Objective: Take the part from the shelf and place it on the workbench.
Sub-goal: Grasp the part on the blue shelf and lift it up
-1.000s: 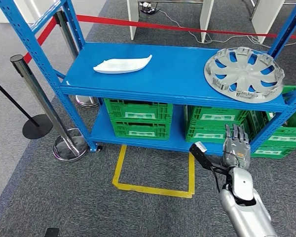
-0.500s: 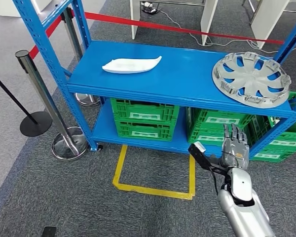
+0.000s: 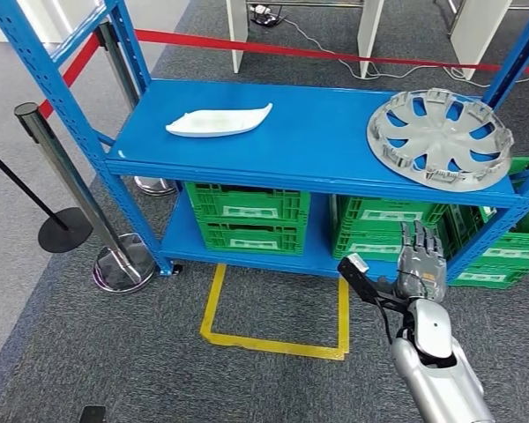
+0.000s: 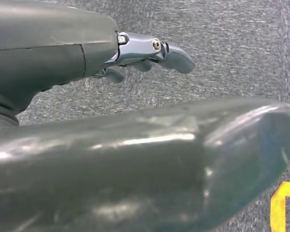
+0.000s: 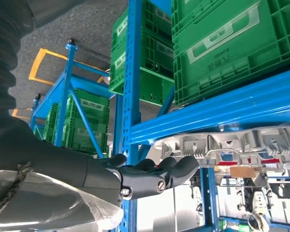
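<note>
Head view, nearest first: the right hand is raised in front of the shelf's lower level, fingers extended upward, slightly apart and holding nothing, below the front edge of the blue shelf. Beyond it green crates fill the lower level. On the top board lie two candidates for the part: a silver wheel cover at the right end, overhanging the front edge a little and almost above the hand, and a slim white moulded piece well apart to the left. Which one is meant I cannot tell; the hand's position suggests the wheel cover.

It looks like thin moulded plastic: probably light, fairly stiff but springy, smooth on its face, with clips that could snap. The overhanging rim or a spoke opening seems the best hold, as a flat grasp on the face would likely slip.

The right wrist view adds the cover's ribbed underside just past the fingertips, not touching. The left wrist view shows the left hand over grey carpet, fingers loosely extended, holding nothing.
</note>
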You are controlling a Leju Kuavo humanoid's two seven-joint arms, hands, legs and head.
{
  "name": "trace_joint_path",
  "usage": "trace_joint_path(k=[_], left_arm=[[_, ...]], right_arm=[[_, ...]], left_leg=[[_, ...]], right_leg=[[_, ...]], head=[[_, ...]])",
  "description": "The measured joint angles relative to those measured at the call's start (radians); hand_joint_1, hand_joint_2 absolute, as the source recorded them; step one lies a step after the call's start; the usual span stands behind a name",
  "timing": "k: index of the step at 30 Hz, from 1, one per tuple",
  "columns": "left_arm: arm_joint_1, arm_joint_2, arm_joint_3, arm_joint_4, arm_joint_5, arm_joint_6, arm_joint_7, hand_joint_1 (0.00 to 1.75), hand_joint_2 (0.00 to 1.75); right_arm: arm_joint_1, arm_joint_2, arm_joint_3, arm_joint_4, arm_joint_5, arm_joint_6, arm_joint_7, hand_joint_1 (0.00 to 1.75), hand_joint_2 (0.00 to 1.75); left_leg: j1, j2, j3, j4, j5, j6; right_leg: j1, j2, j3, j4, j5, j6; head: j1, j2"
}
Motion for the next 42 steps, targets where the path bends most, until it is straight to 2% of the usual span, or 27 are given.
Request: trace_joint_path(k=[1, 2, 4, 5, 6, 7, 11, 13, 15, 16, 17, 18, 19, 21, 22, 25, 27, 28, 30, 31, 32, 33, 35, 36, 38, 40, 42], left_arm=[[0.002, 0.000, 0.000, 0.000, 0.000, 0.000, 0.000, 0.00, 0.00], [0.003, 0.000, 0.000, 0.000, 0.000, -0.001, 0.000, 0.00, 0.00], [0.003, 0.000, 0.000, 0.000, 0.000, -0.002, 0.000, 0.00, 0.00], [0.002, 0.001, 0.000, 0.000, 0.000, -0.002, 0.000, 0.00, 0.00], [0.001, 0.001, 0.001, 0.000, 0.000, -0.002, 0.000, 0.00, 0.00], [0.000, 0.001, 0.001, 0.000, 0.000, -0.002, 0.000, 0.00, 0.00], [0.001, 0.000, 0.001, 0.000, 0.000, -0.002, 0.000, 0.00, 0.00], [0.000, 0.000, 0.002, 0.000, 0.000, -0.002, -0.001, 0.00, 0.00], [-0.001, 0.001, 0.002, 0.000, 0.000, -0.002, -0.001, 0.00, 0.00], [0.000, 0.000, 0.002, 0.000, 0.000, -0.002, -0.001, 0.00, 0.00], [0.000, 0.000, 0.002, 0.000, 0.000, -0.002, -0.001, 0.00, 0.00], [0.001, 0.000, 0.003, 0.000, 0.000, -0.002, -0.001, 0.00, 0.00], [0.001, 0.000, 0.003, 0.000, 0.000, -0.002, -0.001, 0.00, 0.00], [0.000, -0.001, 0.004, 0.000, 0.000, -0.002, -0.001, 0.00, 0.00], [-0.001, -0.001, 0.004, 0.000, 0.000, -0.002, -0.001, 0.00, 0.00], [-0.001, 0.000, 0.005, 0.000, 0.000, -0.002, 0.000, 0.00, 0.00], [-0.002, -0.001, 0.005, 0.000, 0.000, -0.002, -0.001, 0.00, 0.00], [-0.002, -0.001, 0.005, 0.000, 0.000, -0.002, -0.001, 0.00, 0.00], [-0.001, -0.002, 0.006, 0.000, -0.001, -0.002, -0.001, 0.00, 0.00], [0.000, -0.002, 0.006, 0.000, -0.001, -0.002, 0.000, 0.00, 0.00], [0.002, -0.002, 0.006, 0.000, -0.002, -0.002, 0.000, 0.00, 0.00], [0.002, -0.002, 0.006, 0.000, -0.004, -0.002, 0.001, 0.00, 0.00], [0.001, -0.002, 0.006, 0.000, -0.009, -0.003, 0.002, 0.00, 0.00], [0.000, -0.002, 0.006, 0.000, -0.012, -0.003, 0.002, 0.00, 0.00], [-0.005, -0.002, 0.007, 0.000, -0.017, -0.003, 0.003, 0.00, 0.00], [-0.008, -0.002, 0.007, 0.000, -0.023, -0.003, 0.004, 0.00, 0.00], [-0.009, -0.004, 0.007, 0.000, -0.028, -0.003, 0.005, 0.00, 0.00]], right_arm=[[0.001, 0.000, 0.000, 0.000, 0.000, 0.000, 0.000, 0.00, 1.75], [0.002, 0.000, 0.000, 0.000, 0.000, 0.000, 0.000, 0.00, 1.75], [0.002, 0.000, 0.000, 0.000, 0.000, 0.000, 0.000, 0.00, 1.75], [0.002, 0.000, 0.000, 0.000, 0.000, 0.000, 0.000, 0.00, 1.75], [0.001, 0.000, 0.000, 0.000, 0.000, 0.000, 0.000, 0.00, 1.75], [0.001, 0.000, 0.000, 0.000, 0.000, 0.000, 0.000, 0.00, 1.75], [-0.001, 0.000, 0.000, -0.001, 0.000, -0.001, 0.000, 0.00, 1.75], [-0.004, 0.000, 0.000, -0.001, 0.000, -0.001, 0.000, 0.00, 1.75], [-0.004, 0.000, 0.000, 0.000, 0.000, 0.000, 0.000, 0.00, 1.75], [-0.002, 0.000, 0.000, 0.000, 0.000, 0.000, 0.000, 0.00, 1.75], [0.001, 0.000, 0.000, 0.000, 0.000, 0.000, 0.000, 0.00, 1.75], [0.002, 0.000, 0.000, 0.000, 0.000, 0.000, 0.000, 0.00, 1.75], [0.002, 0.000, 0.000, 0.000, 0.000, 0.000, 0.000, 0.00, 1.75], [0.001, 0.000, 0.000, 0.001, 0.000, 0.000, 0.000, 0.00, 1.75], [0.000, 0.000, 0.000, 0.001, 0.000, 0.000, 0.000, 0.00, 1.75], [0.002, 0.000, -0.001, 0.000, 0.000, 0.000, 0.001, 0.00, 1.75], [0.000, 0.000, -0.001, 0.000, 0.000, 0.000, 0.000, 0.00, 1.75], [-0.001, 0.000, -0.001, 0.000, 0.000, 0.000, 0.000, 0.00, 1.75], [-0.002, 0.000, -0.001, 0.000, 0.000, 0.000, 0.000, 0.00, 1.75], [-0.001, 0.000, -0.001, 0.000, -0.001, 0.000, 0.000, 0.00, 1.75], [-0.001, 0.000, -0.001, 0.000, -0.003, -0.001, 0.000, 0.00, 1.75], [-0.002, 0.000, -0.001, 0.001, -0.006, -0.001, 0.000, 0.00, 1.75], [-0.010, 0.000, -0.002, 0.002, -0.014, -0.003, 0.000, 0.00, 1.75], [-0.017, 0.000, -0.003, 0.004, -0.019, -0.006, -0.001, 0.00, 1.75], [-0.036, 0.000, -0.007, 0.010, -0.030, -0.013, -0.003, 0.00, 1.75], [-0.061, 0.000, -0.014, 0.021, -0.042, -0.020, -0.007, 0.00, 1.75], [-0.087, -0.001, -0.022, 0.033, -0.051, -0.023, -0.010, 0.00, 1.75]], left_leg=[[0.000, 0.000, -0.023, 0.039, -0.003, 0.000], [0.000, 0.000, -0.030, 0.039, 0.015, 0.001], [-0.001, 0.000, 0.014, -0.077, 0.099, 0.009], [-0.003, 0.000, 0.042, -0.144, 0.132, 0.015], [-0.005, 0.000, 0.066, -0.200, 0.150, 0.021], [-0.008, 0.000, 0.077, -0.229, 0.153, 0.025], [-0.004, 0.000, 0.091, -0.255, 0.144, 0.039], [0.000, 0.001, 0.105, -0.266, 0.143, 0.048], [-0.001, 0.000, 0.109, -0.266, 0.138, 0.054], [-0.002, 0.000, 0.112, -0.265, 0.134, 0.055], [-0.003, -0.001, 0.116, -0.265, 0.130, 0.055], [-0.003, -0.001, 0.122, -0.265, 0.125, 0.054], [-0.002, -0.002, 0.130, -0.264, 0.119, 0.051], [-0.005, -0.003, 0.139, -0.261, 0.108, 0.043], [-0.006, -0.003, 0.140, -0.259, 0.105, 0.038], [-0.006, -0.002, 0.138, -0.258, 0.100, 0.025], [-0.005, -0.001, 0.127, -0.225, 0.077, 0.015], [-0.004, -0.001, 0.106, -0.178, 0.054, 0.010], [-0.001, 0.000, 0.035, -0.043, 0.005, 0.002], [0.001, 0.000, 0.003, 0.009, -0.005, 0.000], [0.001, 0.000, -0.015, 0.030, 0.002, -0.001], [0.001, 0.000, -0.014, 0.012, 0.029, 0.000], [0.000, 0.000, 0.031, -0.110, 0.112, 0.008], [-0.002, 0.000, 0.057, -0.172, 0.142, 0.014], [-0.007, 0.000, 0.083, -0.239, 0.155, 0.024], [-0.007, 0.000, 0.084, -0.251, 0.150, 0.032], [-0.002, 0.001, 0.090, -0.260, 0.153, 0.042]], right_leg=[[0.000, 0.000, 0.003, 0.000, -0.003, -0.001], [0.000, 0.001, 0.008, 0.000, -0.006, -0.001], [0.001, 0.003, 0.021, 0.000, -0.015, 0.003], [0.002, 0.004, 0.025, 0.000, -0.020, 0.006], [0.003, 0.004, 0.028, 0.000, -0.024, 0.010], [0.004, 0.004, 0.027, -0.001, -0.026, 0.015], [0.005, 0.003, 0.025, 0.002, -0.039, 0.036], [0.004, 0.003, -0.018, 0.086, -0.081, 0.043], [0.004, 0.002, -0.099, 0.223, -0.127, 0.049], [0.004, 0.002, -0.131, 0.267, -0.130, 0.050], [0.004, 0.002, -0.146, 0.273, -0.112, 0.051], [0.004, 0.002, -0.140, 0.239, -0.075, 0.050], [0.004, 0.001, -0.116, 0.172, -0.026, 0.049], [0.005, 0.001, -0.062, 0.050, 0.030, 0.042], [0.007, 0.001, -0.045, 0.018, 0.037, 0.037], [0.009, 0.004, -0.036, 0.007, 0.026, 0.021], [0.004, 0.003, -0.027, 0.000, 0.024, 0.009], [0.002, 0.002, -0.021, -0.003, 0.022, 0.004], [0.002, 0.000, -0.014, -0.004, 0.017, -0.003], [0.002, 0.000, -0.010, -0.004, 0.014, -0.004], [0.002, 0.001, -0.006, -0.004, 0.011, -0.004], [0.002, 0.002, -0.001, -0.004, 0.007, -0.004], [0.002, 0.004, 0.012, -0.004, 0.000, 0.000], [0.004, 0.004, 0.015, -0.003, -0.004, 0.004], [0.006, 0.006, 0.014, -0.003, -0.008, 0.014], [0.006, 0.006, 0.010, -0.006, -0.009, 0.026], [0.006, 0.005, 0.000, 0.014, -0.025, 0.035]], head=[[0.000, 0.000], [0.000, 0.000], [0.000, 0.000], [0.000, 0.000], [0.000, 0.000], [0.000, 0.000], [0.002, 0.000], [0.007, 0.000], [0.011, 0.000], [0.011, 0.000], [0.011, 0.000], [0.011, 0.000], [0.011, 0.000], [0.010, 0.000], [0.009, 0.000], [0.007, 0.000], [0.004, 0.000], [0.002, 0.000], [-0.001, 0.000], [-0.001, 0.000], [-0.001, 0.000], [-0.001, 0.000], [-0.001, 0.000], [-0.001, 0.000], [0.000, 0.000], [0.000, 0.000], [0.001, 0.000]])
